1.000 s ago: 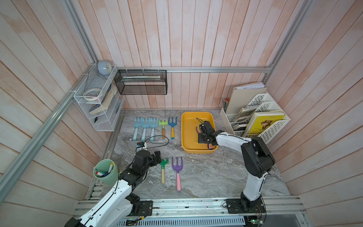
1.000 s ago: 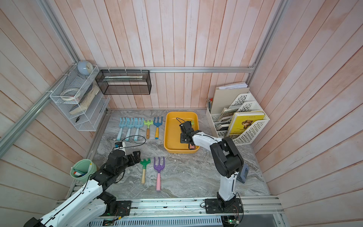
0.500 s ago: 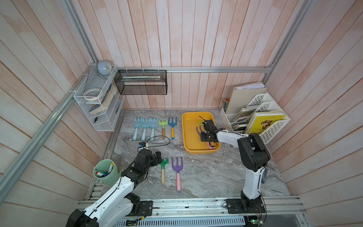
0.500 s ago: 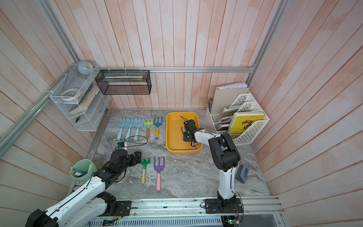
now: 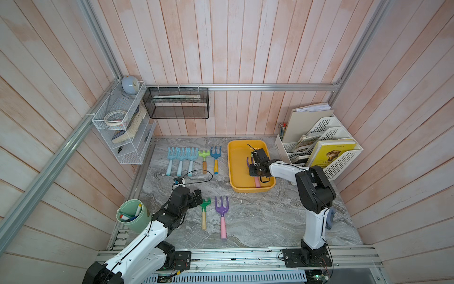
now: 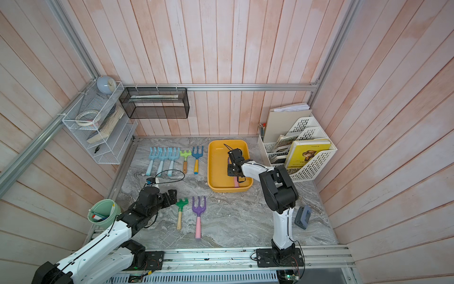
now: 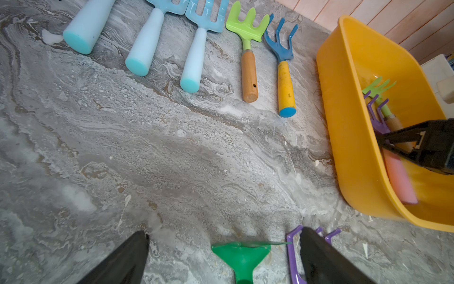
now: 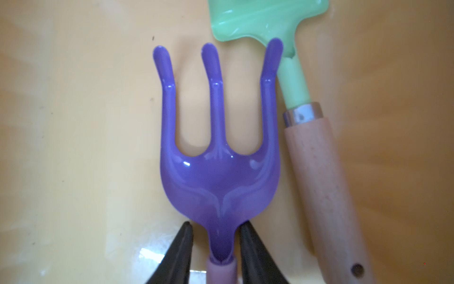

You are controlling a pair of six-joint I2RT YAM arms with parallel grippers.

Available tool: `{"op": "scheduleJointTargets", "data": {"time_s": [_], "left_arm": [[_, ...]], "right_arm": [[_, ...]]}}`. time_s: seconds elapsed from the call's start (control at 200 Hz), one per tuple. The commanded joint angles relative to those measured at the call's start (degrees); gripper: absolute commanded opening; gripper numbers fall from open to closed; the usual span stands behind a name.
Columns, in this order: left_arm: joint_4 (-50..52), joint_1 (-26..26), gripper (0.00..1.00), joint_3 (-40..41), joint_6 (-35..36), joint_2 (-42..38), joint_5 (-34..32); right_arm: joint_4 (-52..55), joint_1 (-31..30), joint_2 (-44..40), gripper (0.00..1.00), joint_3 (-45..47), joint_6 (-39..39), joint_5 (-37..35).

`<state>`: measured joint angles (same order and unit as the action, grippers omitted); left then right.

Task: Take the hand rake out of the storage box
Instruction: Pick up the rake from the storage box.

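Pink plank walls (image 5: 221,49) enclose a grey marbled worktop (image 5: 258,216). Yellow box (image 5: 239,169) sits toward the back of the worktop, right of centre in both top views. Two tools lie inside it, side by side: the purple rake (image 8: 218,177), three tines and a pink handle, and a mint rake (image 8: 319,184) with a wooden handle, its neck touching the purple one's outer tine. Right hand (image 8: 216,225) is down in the box, fingers (image 8: 255,253) astride the purple rake's neck where head meets handle. One finger touches the head's edge; a sliver of box floor shows beside the other. Cannot tell whether the pinch is firm. Left hand (image 7: 224,232) is spread wide and empty, low over the front left of the worktop, just beside the head of a green rake (image 5: 204,211). A second purple rake (image 5: 221,209) lies next to that one. Five more rakes (image 5: 194,157) lie in a row near the back wall, left of the box.
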<state>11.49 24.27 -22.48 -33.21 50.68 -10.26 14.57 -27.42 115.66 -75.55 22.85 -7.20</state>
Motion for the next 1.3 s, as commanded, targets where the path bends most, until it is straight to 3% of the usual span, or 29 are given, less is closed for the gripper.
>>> {"op": "scheduleJointTargets", "data": {"time_s": [0.0,0.08,0.51,0.695,0.84,1.05,1.175,1.295], "left_arm": [[-0.96,-0.37,1.00,0.15,-0.01,-0.40,0.48],[-0.96,-0.37,1.00,0.07,-0.01,-0.27,0.35],[-0.77,-0.37,1.00,-0.02,-0.01,-0.18,0.25],[-0.67,-0.37,1.00,0.07,-0.02,-0.56,0.32],[-0.45,-0.37,1.00,-0.02,-0.18,-1.05,0.37],[-0.24,-0.37,1.00,0.33,-0.27,-2.14,-0.02],[-0.25,-0.44,1.00,0.41,-0.27,-2.18,0.07],[-0.07,-0.45,1.00,0.33,-0.27,-2.05,0.01]], "right_arm": [[5.57,-0.86,2.12,0.38,-1.45,0.87,-3.10],[5.71,-0.95,2.16,0.36,-1.27,0.97,-2.73],[10.34,-2.83,1.32,0.01,-7.16,1.06,-4.97],[12.53,-3.60,-3.15,0.00,-10.19,1.31,-6.73],[13.62,-5.51,-11.63,0.00,-9.12,2.51,-7.09],[15.60,-15.82,-32.01,0.00,0.81,10.05,-12.59],[17.33,-26.73,-43.18,0.00,10.70,19.52,-15.85],[17.93,-38.31,-47.18,0.00,18.22,30.42,-17.57]]}}
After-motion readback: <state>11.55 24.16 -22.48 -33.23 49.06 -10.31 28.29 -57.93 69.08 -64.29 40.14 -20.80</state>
